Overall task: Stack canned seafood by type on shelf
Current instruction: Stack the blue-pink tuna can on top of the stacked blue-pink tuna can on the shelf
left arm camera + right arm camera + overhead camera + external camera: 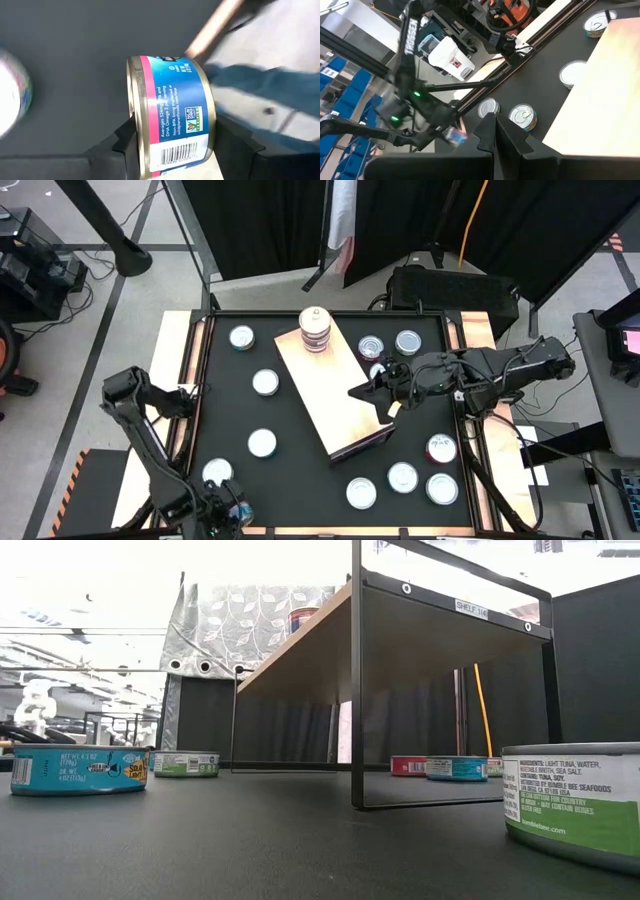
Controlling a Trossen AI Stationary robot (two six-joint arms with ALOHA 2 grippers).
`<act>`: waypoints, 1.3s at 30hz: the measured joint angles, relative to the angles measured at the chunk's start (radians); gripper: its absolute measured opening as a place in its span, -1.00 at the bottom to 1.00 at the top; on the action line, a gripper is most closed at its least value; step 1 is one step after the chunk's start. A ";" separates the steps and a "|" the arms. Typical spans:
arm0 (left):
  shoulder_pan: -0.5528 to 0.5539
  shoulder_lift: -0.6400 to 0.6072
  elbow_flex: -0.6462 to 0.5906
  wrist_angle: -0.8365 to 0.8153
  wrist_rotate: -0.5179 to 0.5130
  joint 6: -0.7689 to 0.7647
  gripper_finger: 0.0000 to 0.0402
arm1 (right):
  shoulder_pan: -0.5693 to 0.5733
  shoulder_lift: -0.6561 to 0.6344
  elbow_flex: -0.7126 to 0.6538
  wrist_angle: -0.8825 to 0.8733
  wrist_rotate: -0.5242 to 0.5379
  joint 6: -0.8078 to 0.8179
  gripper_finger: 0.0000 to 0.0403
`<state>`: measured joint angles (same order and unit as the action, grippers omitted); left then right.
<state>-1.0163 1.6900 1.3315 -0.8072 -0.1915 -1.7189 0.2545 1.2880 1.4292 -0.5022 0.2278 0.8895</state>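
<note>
tin (172, 117) between left end effector (172, 150) fingers: blue label, pink band, gold rim, white barcode patch | fingers (112, 150): black | counter (300, 480): black | shelf (335, 395) under right end effector (385, 402): pale wood | tin (78, 770): teal | tin (575, 802): white, green

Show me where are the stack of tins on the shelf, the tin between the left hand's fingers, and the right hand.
stack of tins (316, 330), high view, top tin's lid.
blue and pink tin (175, 112), left wrist view, side label.
right hand (385, 395), high view, midway between fingertips, over the shelf (320, 395).
</note>
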 joint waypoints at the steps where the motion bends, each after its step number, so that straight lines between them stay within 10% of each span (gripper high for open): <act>1: 0.011 -0.022 0.027 -0.034 -0.036 0.030 -0.08 | -0.005 -0.003 0.000 -0.001 0.000 -0.005 -0.98; 6: 0.131 -0.149 0.177 -0.229 -0.284 0.308 -0.08 | -0.066 -0.040 0.000 -0.005 0.003 -0.046 -0.98; 15: 0.616 -0.279 0.400 -0.165 -0.554 1.418 -0.08 | -0.203 -0.132 0.000 -0.122 0.007 -0.100 -0.98; 22: 0.931 -0.264 0.438 0.117 -0.506 2.267 -0.08 | -0.279 -0.197 0.000 -0.213 0.007 -0.139 -0.98; 39: 1.220 -0.098 0.436 -0.018 -0.321 2.540 0.08 | -0.334 -0.241 0.000 -0.357 0.010 -0.221 -0.98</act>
<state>0.2037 1.5918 1.7672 -0.8256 -0.5126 0.8212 -0.0794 1.0470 1.4292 -0.8595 0.2379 0.6681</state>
